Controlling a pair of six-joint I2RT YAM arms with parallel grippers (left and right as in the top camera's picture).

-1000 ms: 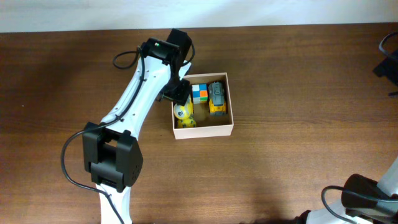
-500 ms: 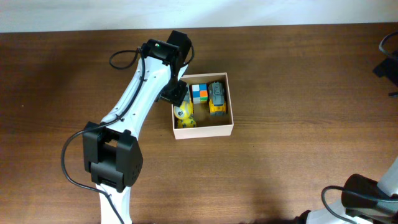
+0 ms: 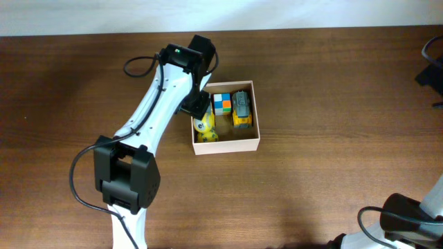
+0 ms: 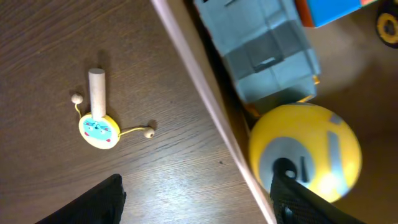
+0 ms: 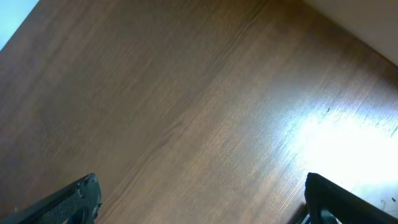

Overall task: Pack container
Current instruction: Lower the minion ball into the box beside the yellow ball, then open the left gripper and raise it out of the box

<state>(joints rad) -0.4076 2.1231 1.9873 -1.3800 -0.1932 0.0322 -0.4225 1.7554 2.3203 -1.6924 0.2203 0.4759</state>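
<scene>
Container (image 3: 227, 145): sitting on the counter (image 3: 332, 173), its left wall lying beneath the left gripper (image 3: 200, 104).
Left gripper: hovering astride that wall, jaws spread, gripping nothing.
Inside container: yellow round toy (image 4: 305, 149) sitting by the left wall, colour cube (image 3: 222, 104) and toy truck (image 3: 241, 108) lying beside it.
Outside container: small rattle drum (image 4: 98, 124) lying just left of the wall.
Right gripper (image 5: 205, 205): gaping wide over bare counter, well apart from the container.

We see the container (image 3: 228, 146) as a shallow square box, open on top, with thin pale cream walls and a tan floor. It sits flat on the brown wooden table (image 3: 332, 104), near the middle and a little askew. On its floor lie a yellow round toy (image 3: 203, 126), a colour cube (image 3: 221, 104) and a yellow-grey vehicle (image 3: 241, 109), side by side.
</scene>
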